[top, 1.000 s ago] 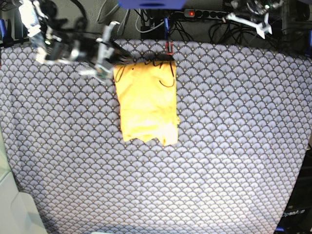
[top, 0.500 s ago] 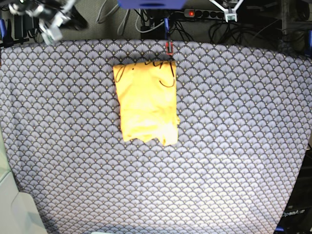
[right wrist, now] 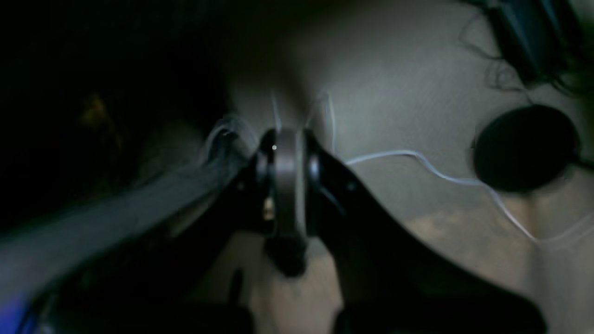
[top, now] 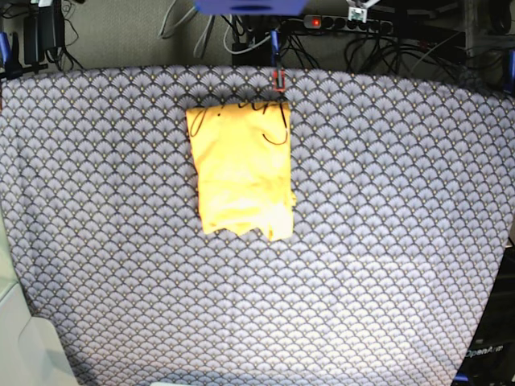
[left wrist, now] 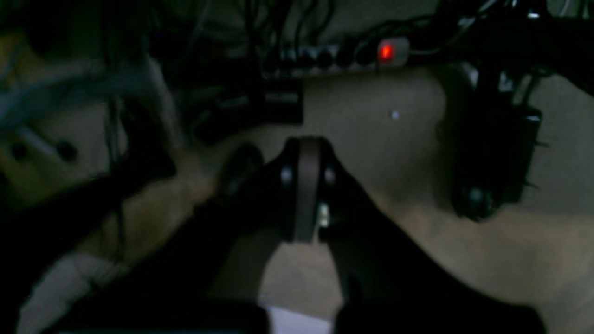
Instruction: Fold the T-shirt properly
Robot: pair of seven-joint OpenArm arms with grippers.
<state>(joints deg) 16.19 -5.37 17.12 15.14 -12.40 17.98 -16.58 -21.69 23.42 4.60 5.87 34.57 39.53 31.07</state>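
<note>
T-shirt: one yellow-orange T-shirt (top: 241, 173) is seen in the base view, folded into an upright rectangle and lying flat on the cloth, toward the far edge and a little left of the middle.
T-shirt edges: the long sides are fairly straight; the near edge is ragged, with a small corner sticking out at the lower right; dark curved lines show near the top edge, and what they are cannot be told.
Cloth: one blue-grey scale-patterned cloth (top: 386, 241) covers the whole tabletop, its far edge curving along the top of the base view.
Containers: no container is shown in any view.
Open room: bare cloth lies all round the T-shirt, with wide stretches to the left, to the right and on the near side; only a narrow strip lies between its top edge and the far edge of the cloth.
Behind the tabletop: one power strip (top: 342, 22) with a lit red switch and a tangle of dark cables are seen on the floor.
Left gripper (left wrist: 307, 185): its tip just shows at the top edge of the base view; seen also in its own wrist view, dim and blurred, over the floor; the jaws are pressed together with nothing between them.
Right gripper (right wrist: 287, 185): its tip just shows at the top edge of the base view; seen also in its own wrist view, likewise dim; the jaws are closed on nothing, above the floor and a thin white cable (right wrist: 431, 171).
</note>
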